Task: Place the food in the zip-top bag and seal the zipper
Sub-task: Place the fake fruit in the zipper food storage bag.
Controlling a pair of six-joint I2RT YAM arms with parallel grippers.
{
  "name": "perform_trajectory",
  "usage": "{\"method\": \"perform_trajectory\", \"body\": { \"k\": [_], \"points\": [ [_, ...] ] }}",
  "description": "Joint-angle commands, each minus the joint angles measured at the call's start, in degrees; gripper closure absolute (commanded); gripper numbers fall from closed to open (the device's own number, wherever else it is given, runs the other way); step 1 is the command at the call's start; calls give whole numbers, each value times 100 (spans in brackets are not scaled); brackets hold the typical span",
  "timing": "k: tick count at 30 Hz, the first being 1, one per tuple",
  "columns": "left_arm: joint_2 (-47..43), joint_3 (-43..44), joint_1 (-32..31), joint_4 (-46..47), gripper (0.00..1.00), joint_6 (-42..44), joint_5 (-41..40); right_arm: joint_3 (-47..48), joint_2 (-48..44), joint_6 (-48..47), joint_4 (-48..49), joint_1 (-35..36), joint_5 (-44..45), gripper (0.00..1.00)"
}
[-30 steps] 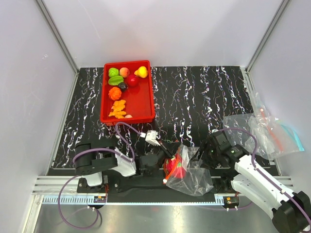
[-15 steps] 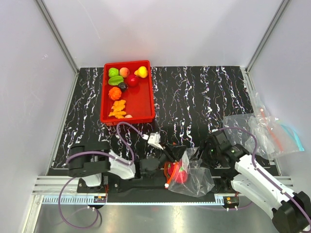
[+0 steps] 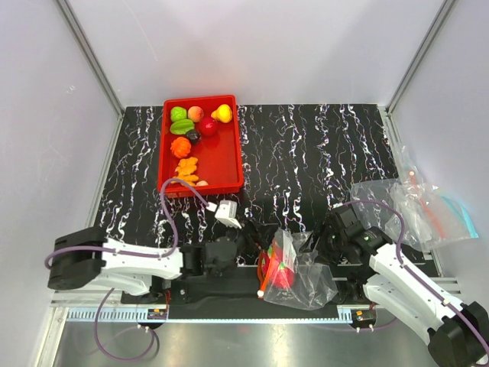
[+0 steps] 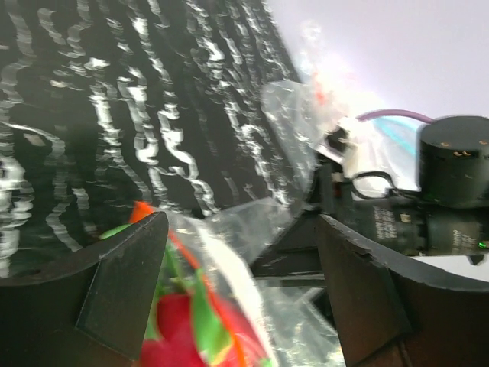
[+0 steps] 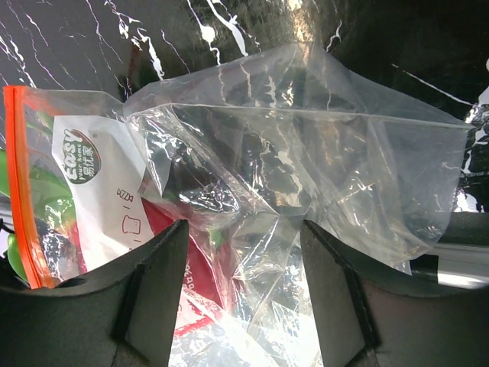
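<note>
Pulled my left arm back off the bag [image 3: 306, 279].
It lies crumpled, red-green food [image 3: 281, 267] inside; left hand [image 4: 241, 225] gapes wide, right hand [image 5: 243, 225] spread around its film.

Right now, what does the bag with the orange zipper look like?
The zip-top bag is clear, thin, crinkled plastic with an orange-red zipper along one edge and a white printed label. It lies crumpled near the table front edge, red and green food inside. The fingers of the right gripper straddle its other end.
</note>
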Motion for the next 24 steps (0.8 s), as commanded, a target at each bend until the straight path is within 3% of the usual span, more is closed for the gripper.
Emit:
{"method": "perform_trajectory", "body": {
  "k": [1,7,10,15,20,24],
  "points": [
    [-707,123,144,-1726,17,-17,-278,242,1,-110,-2,-14,41,32],
    [-1587,123,338,-3432,20,-70,661,619,238,-496,-466,-23,357,27],
    [-1869,-9,373,-3803,20,-140,1014,892,344,-629,-704,-23,542,25],
    [-2072,-596,382,-3254,24,-307,1822,1121,371,-629,-653,-23,516,23],
    [-1967,-809,382,-2795,37,-386,2377,1585,554,-761,-810,-14,568,21],
    [-1809,-827,373,-2497,45,-360,2728,2166,818,-1051,-977,-23,463,25]
  ]
}}
